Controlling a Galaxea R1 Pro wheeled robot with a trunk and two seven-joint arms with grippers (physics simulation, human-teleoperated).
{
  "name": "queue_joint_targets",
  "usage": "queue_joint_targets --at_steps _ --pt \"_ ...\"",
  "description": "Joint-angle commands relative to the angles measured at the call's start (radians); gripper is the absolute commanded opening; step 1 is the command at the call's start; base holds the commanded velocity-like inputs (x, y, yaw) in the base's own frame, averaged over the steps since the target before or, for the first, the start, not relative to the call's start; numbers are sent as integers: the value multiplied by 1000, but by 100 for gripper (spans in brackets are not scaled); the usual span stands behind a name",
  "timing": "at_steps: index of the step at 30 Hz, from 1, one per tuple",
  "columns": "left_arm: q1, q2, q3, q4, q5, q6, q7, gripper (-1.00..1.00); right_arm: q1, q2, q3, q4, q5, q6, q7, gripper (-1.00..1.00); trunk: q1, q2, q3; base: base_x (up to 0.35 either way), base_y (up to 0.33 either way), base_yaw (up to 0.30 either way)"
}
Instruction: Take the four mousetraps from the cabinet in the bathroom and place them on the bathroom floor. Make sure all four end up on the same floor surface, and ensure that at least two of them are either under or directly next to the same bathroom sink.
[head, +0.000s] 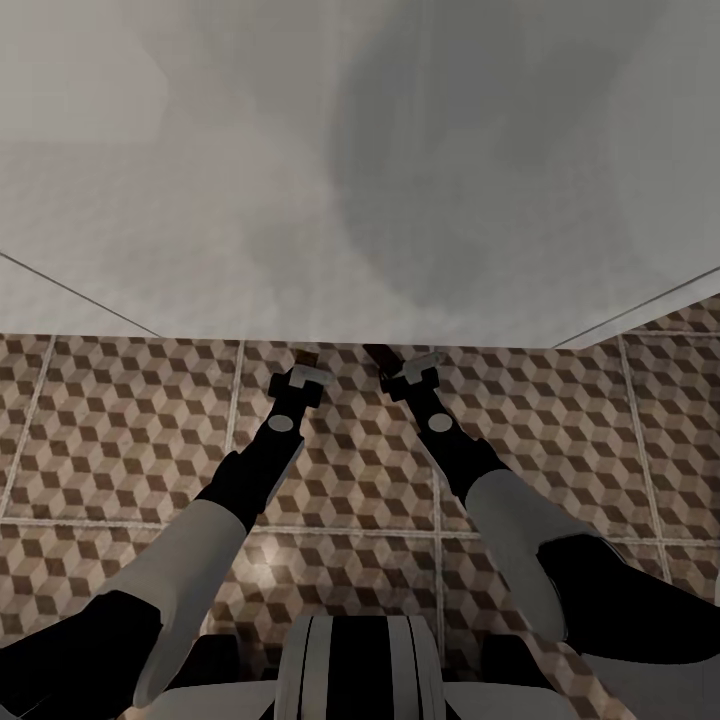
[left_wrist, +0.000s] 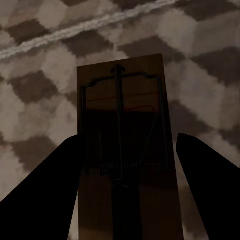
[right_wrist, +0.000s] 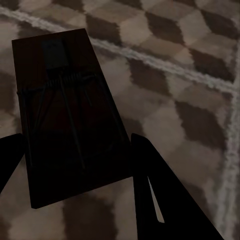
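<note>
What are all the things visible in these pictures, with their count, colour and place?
mousetrap in the left tool: one, brown wood with dark wire, between the left tool's fingers, above the tiles.
mousetrap in the right tool: one, dark brown wood with dark wire, between the right tool's fingers, above the tiles.
bathroom floor: brown, beige and white cube-pattern tiles with pale grout, under both arms.
white surface: one, pale grey-white, across the upper head view; I cannot tell what it is.
left tool: one, black, ahead of the robot at left.
right tool: one, black, ahead at right.

mousetrap (left_wrist: 125, 145) | brown board, wire | second mousetrap (right_wrist: 65, 110) | over bathroom floor (head: 130, 440)
</note>
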Motion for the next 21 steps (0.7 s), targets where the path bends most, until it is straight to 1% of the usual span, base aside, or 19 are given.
queue_joint_targets --at_steps 1,21 --pt "-1 1 -3 -1 -11 8 5 -100 -1 0 3 1 6 -2 -5 -100 0 0 0 0 0 0" --pt "0 2 -3 -2 -11 8 5 -100 -1 0 3 1 6 -2 -5 -100 0 0 0 0 0 0"
